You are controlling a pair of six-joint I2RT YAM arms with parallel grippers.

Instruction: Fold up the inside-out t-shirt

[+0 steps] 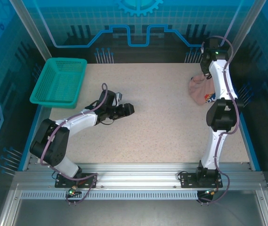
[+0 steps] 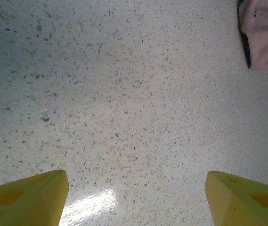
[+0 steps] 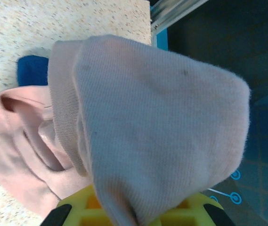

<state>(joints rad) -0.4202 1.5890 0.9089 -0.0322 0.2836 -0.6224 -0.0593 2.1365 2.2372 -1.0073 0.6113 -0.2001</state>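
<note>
The dusty pink, soft cloth t-shirt [image 1: 200, 90] sits bunched at the far right edge of the speckled beige worktop [image 1: 162, 136]; the right gripper [image 1: 204, 73] is clamped tight on a gathered wad of it, with cloth draping over its yellow fingers [image 3: 79, 207]; the left gripper [image 2: 136, 197] hangs spread wide and empty over bare worktop, well apart from the shirt. Likely risks: a pull may drag the heap over the nearby edge; the thick wad may slip free; a one-handed lift would leave it crumpled, since nothing pins the other side.
</note>
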